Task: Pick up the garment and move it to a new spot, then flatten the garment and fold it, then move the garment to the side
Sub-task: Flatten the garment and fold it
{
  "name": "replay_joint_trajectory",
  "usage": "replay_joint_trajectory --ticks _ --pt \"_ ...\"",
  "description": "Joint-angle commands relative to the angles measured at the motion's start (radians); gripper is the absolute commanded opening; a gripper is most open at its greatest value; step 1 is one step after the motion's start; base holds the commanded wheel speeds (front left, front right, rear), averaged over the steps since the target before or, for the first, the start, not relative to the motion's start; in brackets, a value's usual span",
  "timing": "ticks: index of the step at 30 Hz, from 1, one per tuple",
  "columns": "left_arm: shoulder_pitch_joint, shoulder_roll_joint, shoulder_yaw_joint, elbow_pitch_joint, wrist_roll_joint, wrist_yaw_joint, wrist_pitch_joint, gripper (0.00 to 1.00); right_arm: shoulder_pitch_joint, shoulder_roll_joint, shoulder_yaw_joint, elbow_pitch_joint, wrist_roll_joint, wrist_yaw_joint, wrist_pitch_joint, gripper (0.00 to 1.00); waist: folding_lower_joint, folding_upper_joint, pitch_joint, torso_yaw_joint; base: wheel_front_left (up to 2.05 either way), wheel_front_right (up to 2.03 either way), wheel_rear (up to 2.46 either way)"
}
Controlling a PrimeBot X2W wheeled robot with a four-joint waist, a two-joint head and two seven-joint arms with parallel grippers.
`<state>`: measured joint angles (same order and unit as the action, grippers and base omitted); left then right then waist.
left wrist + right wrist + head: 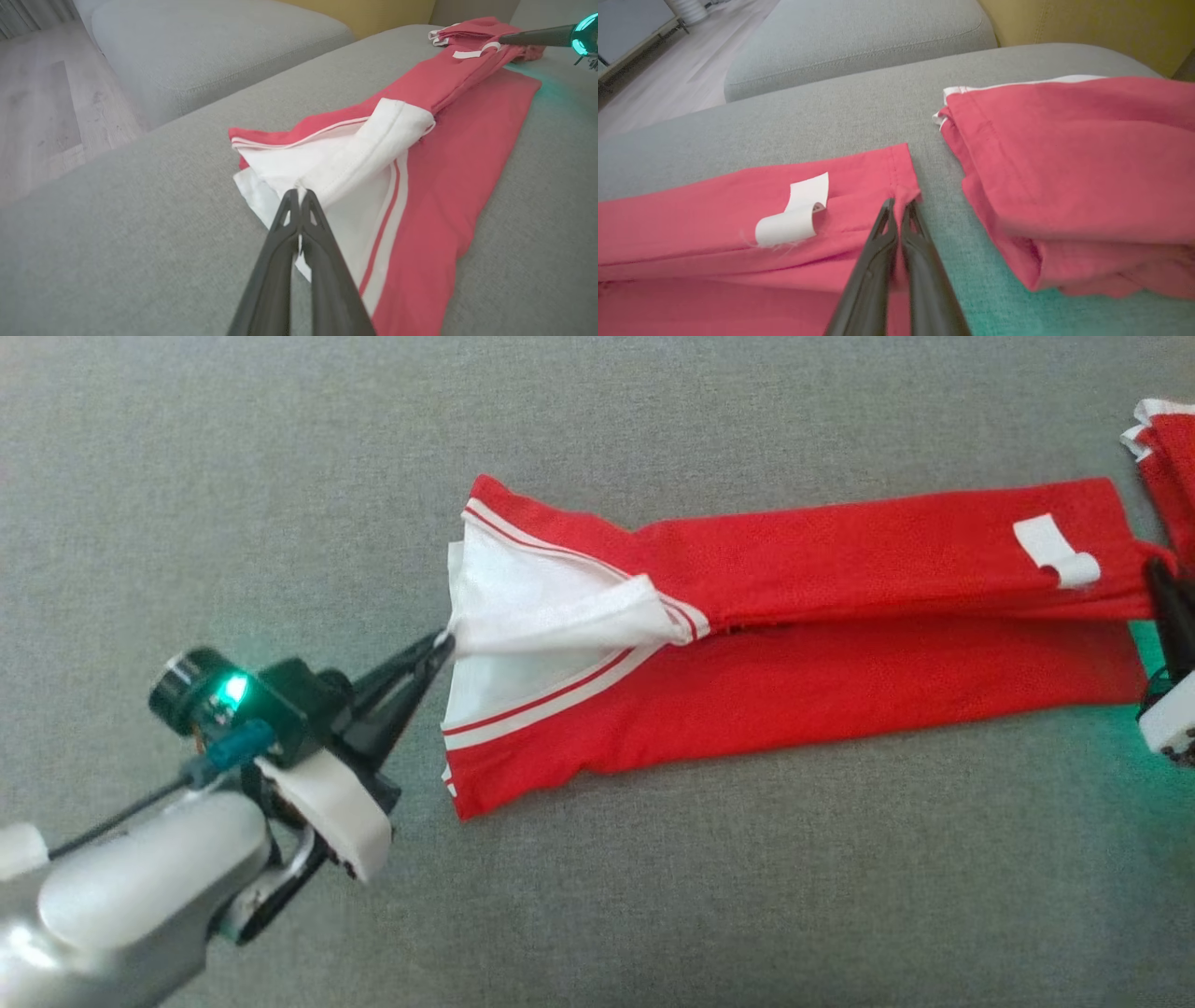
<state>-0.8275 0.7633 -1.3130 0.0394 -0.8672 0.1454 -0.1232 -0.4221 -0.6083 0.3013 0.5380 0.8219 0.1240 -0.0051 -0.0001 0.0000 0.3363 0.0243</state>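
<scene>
Across the grey sofa cushion (280,476), in the head view, the garment (840,644) lay as a long red strip. Its long axis ran from the robot's left to its right, and its far long edge was doubled over toward the middle. At the left end the left gripper (441,641) had its jaws pressed together on the edge of the white lining (523,607). At the right end the right gripper (1153,569) met the red hem at the frame's border, near a white label (1055,551). A folded pile (1172,448) of red cloth sat beyond that end.

Along the left wrist view, the jaws pinched a ridge of white fabric at the near end. From there the garment (448,154) ran away from them, up and to the right, toward the other arm's dark fingers.

Under the right wrist camera, the jaws were closed tight on the corner of the red hem. The strip led off to that view's left, and the folded pile (1087,163) lay to its right, apart from it.

Each arm held the end nearer to it, so the strip lay straight between the two pairs of jaws. A crosswise fold would probably mean carrying one end along that axis to the other.
</scene>
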Motion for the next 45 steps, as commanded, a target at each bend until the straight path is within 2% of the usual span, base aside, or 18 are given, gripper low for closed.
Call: replay_joint_trajectory --ticks 1,3,4,5,6,7,8,10,13,18,24,27,28,31,35,40,45 --pt "-0.006 0.034 0.042 -0.019 -0.011 0.013 -0.006 0.0 0.02 -0.022 -0.009 -0.028 -0.02 0.007 0.001 0.0 0.0001 0.0 0.006 0.0 0.0 0.0 0.0" --pt "0.035 0.007 0.042 -0.011 -0.045 0.018 -0.018 0.0 0.032 0.0 -0.033 -0.039 -0.055 0.007 0.007 0.0 0.0001 0.0 0.016 0.0 0.0 0.0 0.0" --pt "0.046 -0.001 0.041 -0.005 -0.049 0.019 -0.019 0.0 0.035 0.009 -0.041 -0.042 -0.066 0.007 0.01 0.19 0.0001 0.0 0.018 -0.001 0.0 0.0 0.0" --pt "0.057 -0.009 0.041 0.003 -0.053 0.021 -0.02 0.0 0.039 0.017 -0.048 -0.046 -0.077 0.007 0.013 0.43 0.0001 0.0 0.018 -0.002 0.0 0.0 0.0" --pt "0.067 -0.016 0.04 0.012 -0.052 0.022 -0.024 0.18 0.044 0.024 -0.054 -0.05 -0.09 0.007 0.014 1.0 0.0001 0.0 0.016 -0.002 0.0 0.0 0.0" --pt "0.078 -0.024 0.04 0.021 -0.053 0.026 -0.03 0.47 0.05 0.031 -0.066 -0.051 -0.103 0.007 0.012 1.0 0.0001 0.0 0.011 -0.005 0.0 0.0 0.0" --pt "0.088 -0.031 0.042 0.031 -0.054 0.035 -0.043 1.0 0.058 0.039 -0.079 -0.05 -0.116 0.007 0.006 1.0 0.0001 0.0 0.005 -0.007 0.0 0.0 0.0" --pt "0.11 -0.046 0.053 0.05 -0.052 0.061 -0.078 1.0 0.081 0.057 -0.108 -0.054 -0.146 0.007 -0.012 1.0 0.0001 0.0 -0.014 -0.012 0.0 0.0 0.0" --pt "0.154 -0.077 0.084 0.071 -0.043 0.126 -0.117 1.0 0.135 0.096 -0.146 -0.073 -0.184 0.007 -0.036 1.0 0.0001 0.0 -0.051 -0.019 0.0 0.0 0.0" --pt "0.261 -0.138 0.198 0.06 -0.03 0.222 -0.137 1.0 0.244 0.179 -0.197 -0.121 -0.251 0.007 -0.063 1.0 0.0001 0.0 -0.119 -0.024 0.0 0.0 0.0" --pt "0.446 -0.239 0.408 -0.027 0.137 0.325 -0.138 1.0 0.357 0.294 -0.284 -0.174 -0.293 0.007 -0.067 1.0 0.0001 0.0 -0.194 -0.005 0.0 0.0 0.0" --pt "0.546 -0.302 0.49 -0.067 0.229 0.355 -0.138 1.0 0.381 0.344 -0.33 -0.19 -0.32 0.007 -0.057 1.0 0.0001 0.0 -0.216 0.011 0.0 0.0 0.0" --pt "0.546 -0.302 0.49 -0.067 0.229 0.355 -0.138 1.0 0.381 0.344 -0.33 -0.19 -0.32 0.007 -0.057 1.0 0.0001 0.0 -0.216 0.011 0.0 0.0 0.0" --pt "0.629 -0.358 0.536 -0.085 0.318 0.367 -0.138 1.0 0.379 0.386 -0.383 -0.189 -0.353 0.007 -0.035 1.0 0.0001 0.0 -0.229 0.04 0.0 0.0 0.0" --pt "0.698 -0.417 0.559 -0.091 0.42 0.366 -0.138 1.0 0.328 0.441 -0.49 -0.169 -0.402 0.007 -0.005 1.0 0.0001 0.0 -0.225 0.087 0.0 0.0 0.0" --pt "0.732 -0.476 0.574 -0.094 0.507 0.334 -0.138 1.0 0.216 0.472 -0.665 -0.095 -0.493 0.007 0.029 1.0 0.0001 0.0 -0.193 0.148 0.0 0.0 0.0" --pt "0.739 -0.518 0.596 -0.082 0.557 0.292 -0.138 1.0 0.104 0.486 -0.859 0.003 -0.641 0.007 0.062 1.0 0.0001 0.0 -0.16 0.176 0.0 0.0 0.0"
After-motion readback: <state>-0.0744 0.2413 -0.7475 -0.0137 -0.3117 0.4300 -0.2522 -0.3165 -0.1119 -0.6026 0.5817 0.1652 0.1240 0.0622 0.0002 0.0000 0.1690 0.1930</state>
